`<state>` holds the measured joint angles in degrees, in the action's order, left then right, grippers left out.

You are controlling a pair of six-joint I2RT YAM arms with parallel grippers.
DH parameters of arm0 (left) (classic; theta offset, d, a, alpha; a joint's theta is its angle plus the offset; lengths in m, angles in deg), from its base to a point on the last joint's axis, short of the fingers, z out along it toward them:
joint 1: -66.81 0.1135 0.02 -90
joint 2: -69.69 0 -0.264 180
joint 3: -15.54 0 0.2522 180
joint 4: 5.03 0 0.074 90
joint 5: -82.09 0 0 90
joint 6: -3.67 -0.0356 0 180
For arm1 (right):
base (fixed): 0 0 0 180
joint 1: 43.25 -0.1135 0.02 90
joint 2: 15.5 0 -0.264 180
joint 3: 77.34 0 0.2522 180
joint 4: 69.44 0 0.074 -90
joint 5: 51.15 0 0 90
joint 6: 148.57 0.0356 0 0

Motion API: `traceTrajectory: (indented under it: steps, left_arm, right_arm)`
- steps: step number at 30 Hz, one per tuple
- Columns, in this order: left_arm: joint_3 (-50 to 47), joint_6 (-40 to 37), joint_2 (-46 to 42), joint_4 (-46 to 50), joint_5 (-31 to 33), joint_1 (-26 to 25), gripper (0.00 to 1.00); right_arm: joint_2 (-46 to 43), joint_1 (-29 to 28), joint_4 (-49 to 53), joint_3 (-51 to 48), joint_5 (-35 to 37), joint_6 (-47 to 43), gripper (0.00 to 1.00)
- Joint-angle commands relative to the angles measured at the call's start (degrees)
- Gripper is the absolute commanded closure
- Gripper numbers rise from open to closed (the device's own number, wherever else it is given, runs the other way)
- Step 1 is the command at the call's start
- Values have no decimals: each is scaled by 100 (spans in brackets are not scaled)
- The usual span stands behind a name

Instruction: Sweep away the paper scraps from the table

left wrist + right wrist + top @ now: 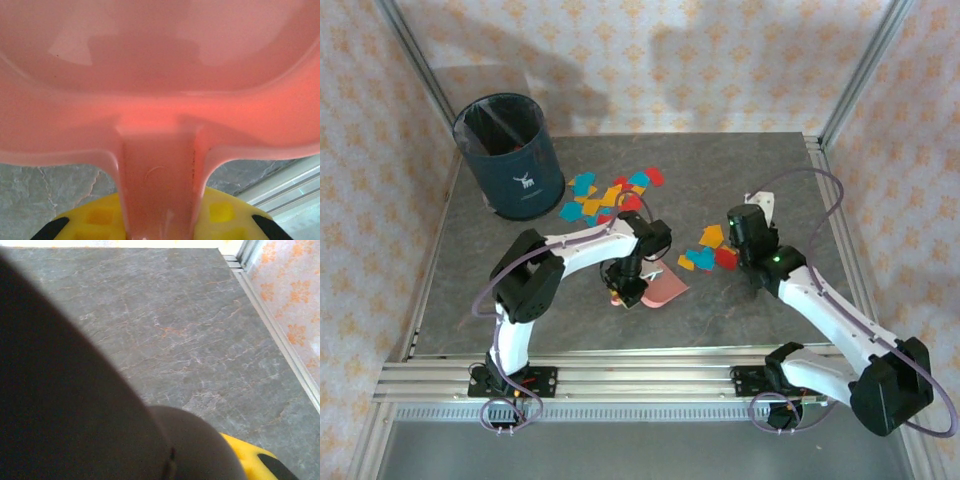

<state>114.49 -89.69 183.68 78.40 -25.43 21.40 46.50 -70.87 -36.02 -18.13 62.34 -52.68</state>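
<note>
Your left gripper (pixel 623 287) clamps the dustpan (pixel 666 290) handle, mouth seemingly toward the scraps (pixel 705 255) mid-table (pixel 720 320) to catch them; your right gripper (pixel 745 238), closed on a dark tool (pixel 75 405), sits just beside them

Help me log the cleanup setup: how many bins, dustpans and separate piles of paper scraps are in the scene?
Dark bin: 1
Pink dustpan: 1
Piles of paper scraps: 2
Total: 4
</note>
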Motion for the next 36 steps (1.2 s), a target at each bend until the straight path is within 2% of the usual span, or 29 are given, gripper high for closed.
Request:
traceTrajectory:
  steps: [1, 15, 25, 31, 36]
  left_arm:
    - [267, -172, 139, 293, 108, -66, 100]
    - [948, -280, 674, 442, 114, -82, 100]
    - [1145, -275, 821, 407, 56, -104, 100]
    - [1119, -214, 758, 272, 138, -100, 100]
    - [1040, -107, 695, 158, 363, -90, 100]
  right_arm:
    - [209, -121, 58, 116, -548, 15, 100]
    - [493, -317, -160, 293, -1681, -88, 100]
    - [336, -335, -210, 320, -2411, -68, 100]
    - [119, -335, -156, 324, -2392, -74, 100]
    - [-317, -340, -325, 141, -1763, 8, 100]
